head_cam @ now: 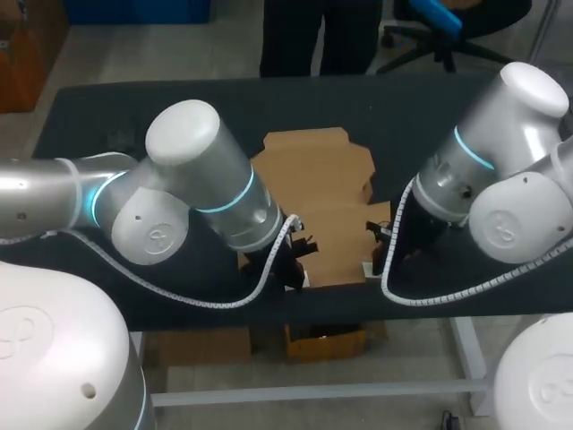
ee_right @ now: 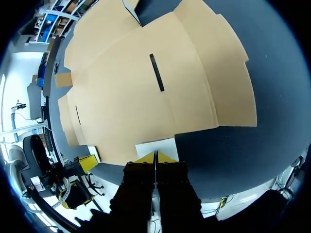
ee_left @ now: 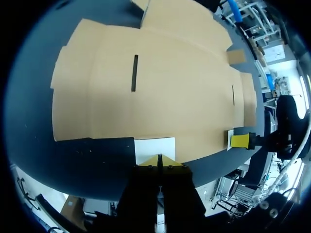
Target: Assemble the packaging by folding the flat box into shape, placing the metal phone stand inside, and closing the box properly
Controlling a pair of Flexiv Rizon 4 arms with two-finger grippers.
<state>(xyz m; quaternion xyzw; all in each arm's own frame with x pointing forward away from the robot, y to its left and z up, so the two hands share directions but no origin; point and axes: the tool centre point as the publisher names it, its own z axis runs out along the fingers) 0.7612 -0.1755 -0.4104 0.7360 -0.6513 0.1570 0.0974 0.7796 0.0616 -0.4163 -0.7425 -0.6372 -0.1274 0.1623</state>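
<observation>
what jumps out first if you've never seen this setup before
A big flat cardboard box lies unfolded in the middle of the dark table. Both arms meet at its near edge: the left end effector and the right end effector, yellow tips closed together, each sit at a small white patch by that edge.

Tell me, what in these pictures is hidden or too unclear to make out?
Head view: the left arm and right arm cover the near corners of the cardboard box.
Wrist views: the box's far flap is cut off at the edge.
Phone stand: in no view.
White patch ahead of the left gripper, and another ahead of the right gripper: too plain to identify.
</observation>
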